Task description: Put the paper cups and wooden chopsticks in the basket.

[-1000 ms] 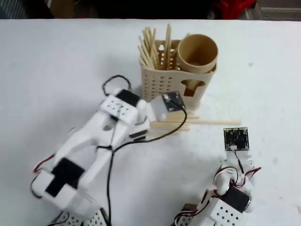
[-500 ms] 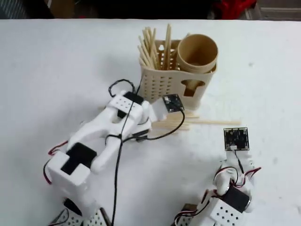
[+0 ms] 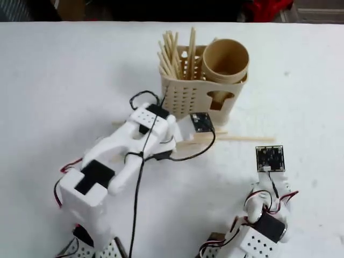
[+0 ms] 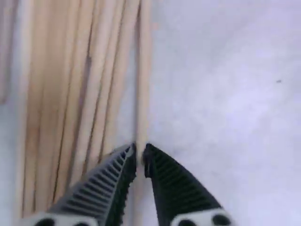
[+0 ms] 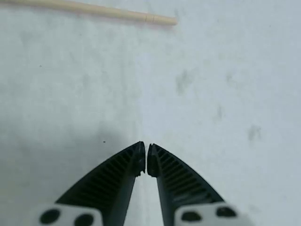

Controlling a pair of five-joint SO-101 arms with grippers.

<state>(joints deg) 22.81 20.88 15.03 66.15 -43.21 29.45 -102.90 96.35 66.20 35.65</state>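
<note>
Left pincer [image 4: 140, 151] pinches the outermost chopstick [image 4: 144, 70] of the loose chopsticks [image 4: 80, 94] on the table [image 4: 225, 94], just beside the basket [image 3: 185, 97] — we'd lift it level and slow, clear of its neighbours. Right pincer [image 5: 145, 153] pressed together, empty.

White arms [image 3: 113, 156], ribbed black hands [image 4: 140, 149]

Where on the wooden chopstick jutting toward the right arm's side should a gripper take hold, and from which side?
I would grip the wooden chopstick near its free end, clear of the other chopsticks. Come straight down, jaws across its length: it lies flat on the table, with the basket close behind.
</note>
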